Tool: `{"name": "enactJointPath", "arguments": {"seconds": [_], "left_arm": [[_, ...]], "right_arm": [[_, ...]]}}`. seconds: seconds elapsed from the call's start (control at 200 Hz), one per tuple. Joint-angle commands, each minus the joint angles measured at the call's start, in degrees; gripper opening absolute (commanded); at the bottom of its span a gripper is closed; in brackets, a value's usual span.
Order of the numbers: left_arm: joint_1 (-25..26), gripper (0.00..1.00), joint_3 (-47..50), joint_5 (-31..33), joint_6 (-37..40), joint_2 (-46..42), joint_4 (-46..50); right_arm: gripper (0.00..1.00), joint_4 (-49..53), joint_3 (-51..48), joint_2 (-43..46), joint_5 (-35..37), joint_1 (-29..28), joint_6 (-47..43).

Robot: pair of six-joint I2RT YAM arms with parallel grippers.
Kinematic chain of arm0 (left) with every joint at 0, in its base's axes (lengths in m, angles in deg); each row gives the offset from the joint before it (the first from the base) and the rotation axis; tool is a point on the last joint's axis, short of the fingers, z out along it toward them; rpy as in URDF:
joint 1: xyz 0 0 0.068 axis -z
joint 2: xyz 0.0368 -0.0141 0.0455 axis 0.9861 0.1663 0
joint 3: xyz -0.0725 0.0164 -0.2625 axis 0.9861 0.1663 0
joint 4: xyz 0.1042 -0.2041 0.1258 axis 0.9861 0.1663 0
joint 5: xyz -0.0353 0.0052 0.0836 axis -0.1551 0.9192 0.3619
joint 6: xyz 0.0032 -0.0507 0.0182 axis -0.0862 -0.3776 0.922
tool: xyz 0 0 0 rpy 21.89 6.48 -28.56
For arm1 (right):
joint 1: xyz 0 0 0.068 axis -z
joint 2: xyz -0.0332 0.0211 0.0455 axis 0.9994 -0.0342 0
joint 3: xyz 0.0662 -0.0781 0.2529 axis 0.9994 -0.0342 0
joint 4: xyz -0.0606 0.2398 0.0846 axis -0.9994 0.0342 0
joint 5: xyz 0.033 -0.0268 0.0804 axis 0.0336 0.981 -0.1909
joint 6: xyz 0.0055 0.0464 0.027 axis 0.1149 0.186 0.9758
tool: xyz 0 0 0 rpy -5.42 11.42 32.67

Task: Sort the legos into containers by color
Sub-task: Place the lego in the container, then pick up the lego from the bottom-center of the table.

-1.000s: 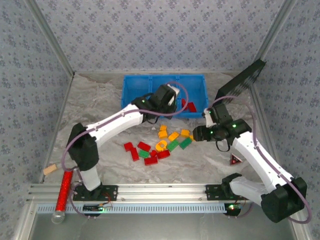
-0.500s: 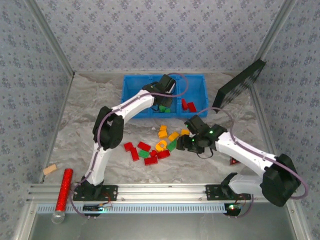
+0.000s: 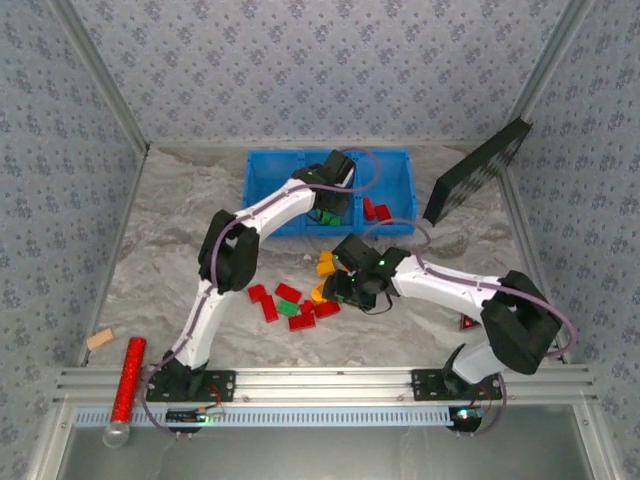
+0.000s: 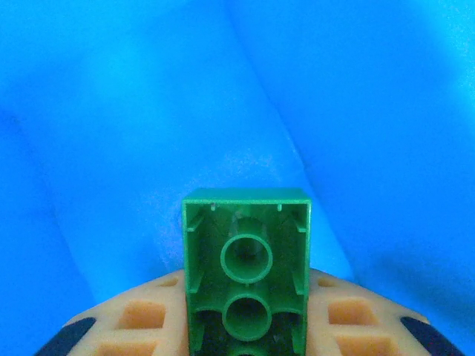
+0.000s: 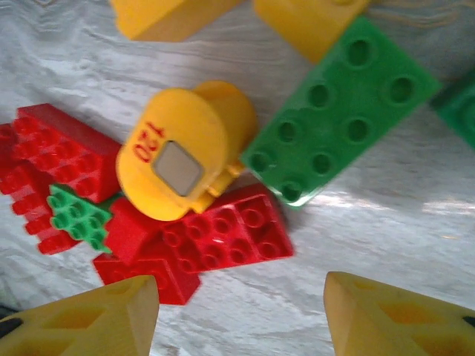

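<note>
The left end effector [image 3: 332, 192] is over the middle box of the blue tray [image 3: 265, 180]. It is shut tight on a green brick [image 4: 246, 245], and we see the brick's hollow side. The right end effector [image 5: 241, 311] is partly open and holds nothing. It hangs low over the loose bricks [image 3: 290, 300] on the desk [image 3: 180, 220], just above a red brick [image 5: 223, 241] and a yellow round piece [image 5: 182, 152].

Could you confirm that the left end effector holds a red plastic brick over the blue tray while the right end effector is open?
Not quite: the left wrist view shows the small plastic brick in the left end effector is green, not red. It is over the bright blue plastic tray, and the right end effector is open.
</note>
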Motion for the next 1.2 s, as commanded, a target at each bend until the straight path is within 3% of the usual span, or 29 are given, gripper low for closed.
{"name": "enactJointPath", "arguments": {"seconds": [0.0,0.25,0.435,0.915,1.194], "left_arm": [[-0.1,0.34,-0.8,-1.3,-0.5,0.4,1.4],[-0.4,0.5,0.2,-1.7,0.0,-0.8,1.4],[-0.6,0.57,2.5,-1.6,0.6,-3.5,0.1],[-2.5,0.62,16.2,-1.3,2.0,-18.6,-4.1],[-4.4,0.63,26.1,0.6,1.8,-29.8,-5.5]], "right_arm": [[0.64,0.2,2.2,-1.7,-0.6,-1.0,2.0],[0.66,3.2,5.0,-4.6,0.1,-3.1,3.2],[0.67,4.4,6.9,-6.7,0.7,-4.5,3.6],[0.68,10.3,14.9,-15.6,2.3,-12.5,3.1],[0.71,16.5,24.9,-22.7,6.5,-16.3,-0.4]]}}
